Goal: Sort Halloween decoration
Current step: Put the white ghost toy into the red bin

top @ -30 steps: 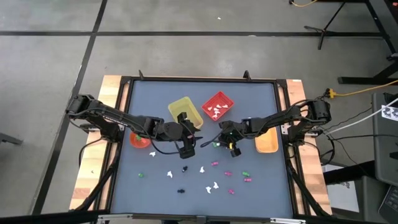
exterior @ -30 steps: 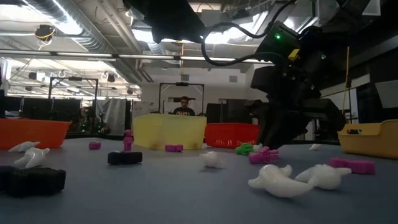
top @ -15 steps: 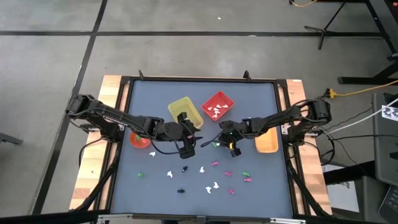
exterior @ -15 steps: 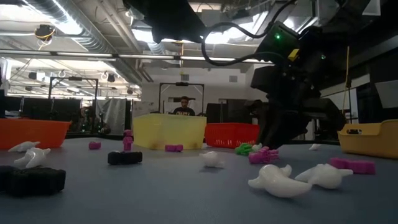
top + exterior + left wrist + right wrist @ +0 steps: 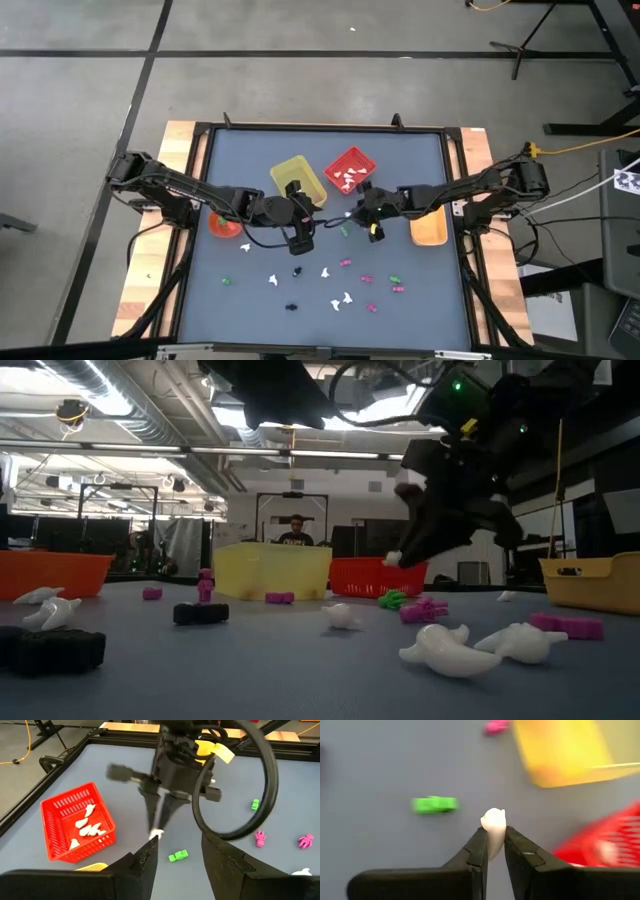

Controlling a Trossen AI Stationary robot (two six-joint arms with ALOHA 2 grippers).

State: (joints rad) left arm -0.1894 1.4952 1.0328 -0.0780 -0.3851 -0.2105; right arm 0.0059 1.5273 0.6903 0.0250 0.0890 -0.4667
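Right now my right gripper (image 5: 493, 851) has its jaws clamped on a white trinket (image 5: 493, 825), lifted clear of the table (image 5: 250, 160). Just beyond the tips sits the red bin (image 5: 349, 171); the left gripper (image 5: 179, 851) waits, jaws open, nearby.

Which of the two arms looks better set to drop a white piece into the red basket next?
The right. Its claw already pinches a white trinket above the table, close by the red basket, which holds other white pieces. The left claw is open and empty, beside the yellow bin.
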